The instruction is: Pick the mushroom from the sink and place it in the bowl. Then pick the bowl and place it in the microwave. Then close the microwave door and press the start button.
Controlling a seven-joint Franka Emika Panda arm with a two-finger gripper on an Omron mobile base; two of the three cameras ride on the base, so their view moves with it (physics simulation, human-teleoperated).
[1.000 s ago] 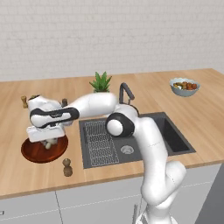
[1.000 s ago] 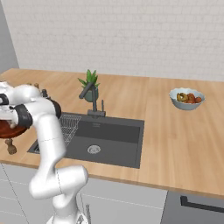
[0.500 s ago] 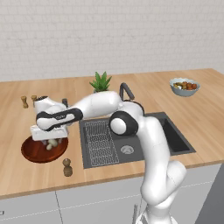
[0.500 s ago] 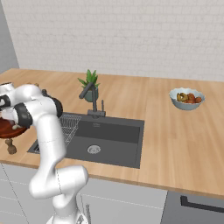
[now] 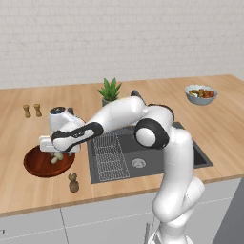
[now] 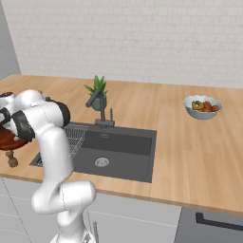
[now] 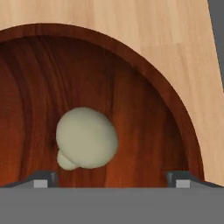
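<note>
The dark reddish-brown wooden bowl [image 5: 38, 166] sits on the counter left of the sink [image 5: 200, 157]. The pale mushroom [image 5: 56, 157] lies on its side inside the bowl. My gripper [image 5: 57, 152] hangs just above it, open, and holds nothing. In the hand view the mushroom [image 7: 86, 138] rests on the bowl's floor inside the rim [image 7: 175, 113], between and beyond my wide-apart fingertips [image 7: 41, 179]. From the right base view the bowl [image 6: 7, 139] peeks out behind my arm, left of the sink [image 6: 123, 152]. The microwave and its door are out of view.
A wooden pepper mill [image 5: 73, 182] stands in front of the bowl. Two small shakers [image 5: 31, 110] stand behind it. A potted plant [image 5: 110, 90] and the dark faucet [image 6: 100, 107] are behind the sink. A pale bowl of colourful food [image 5: 201, 94] sits far right.
The jaws have spread wide and let go of the mushroom, which now lies loose in the bowl. The hand has moved to the right.
</note>
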